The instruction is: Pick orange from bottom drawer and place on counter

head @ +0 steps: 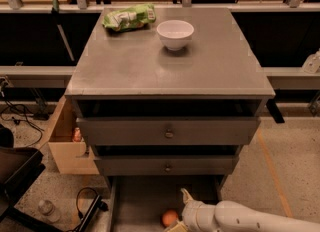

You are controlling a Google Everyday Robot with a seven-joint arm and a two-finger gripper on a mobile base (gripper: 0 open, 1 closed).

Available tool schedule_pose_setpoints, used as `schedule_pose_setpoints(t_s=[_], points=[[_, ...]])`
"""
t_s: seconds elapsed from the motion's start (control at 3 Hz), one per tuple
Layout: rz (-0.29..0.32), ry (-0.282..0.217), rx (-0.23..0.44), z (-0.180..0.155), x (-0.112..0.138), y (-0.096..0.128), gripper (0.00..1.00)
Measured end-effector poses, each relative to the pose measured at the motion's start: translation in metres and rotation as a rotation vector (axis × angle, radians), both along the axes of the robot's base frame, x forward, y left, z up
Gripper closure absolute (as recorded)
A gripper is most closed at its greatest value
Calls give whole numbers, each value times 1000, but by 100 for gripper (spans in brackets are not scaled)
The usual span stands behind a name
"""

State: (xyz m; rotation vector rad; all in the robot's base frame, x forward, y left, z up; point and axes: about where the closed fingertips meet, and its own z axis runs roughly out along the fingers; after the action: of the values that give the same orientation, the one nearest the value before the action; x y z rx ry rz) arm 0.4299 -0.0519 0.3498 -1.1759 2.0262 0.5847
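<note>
The orange lies on the floor of the bottom drawer, which is pulled out at the lower edge of the frame; the frame edge cuts off the front of the drawer. Just right of the fruit sits the gripper, at the end of a white arm coming in from the lower right corner. Its lower part runs out of frame, but it is spread open; I cannot tell whether it touches the orange. To the left of the fruit the drawer floor is bare. Above, the two knobbed drawers stand slightly open and overhang the back of the bottom drawer, hiding its rear. The counter is bare across its near half and right side; a white bowl stands at the upper centre and a green bag lies at the upper left corner, the two apart.
</note>
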Motion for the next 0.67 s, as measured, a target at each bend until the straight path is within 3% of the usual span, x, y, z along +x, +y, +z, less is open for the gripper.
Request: schedule_pose_setpoints(t_s=[0.67], points=[[23,6,62,-66,36,22,0]])
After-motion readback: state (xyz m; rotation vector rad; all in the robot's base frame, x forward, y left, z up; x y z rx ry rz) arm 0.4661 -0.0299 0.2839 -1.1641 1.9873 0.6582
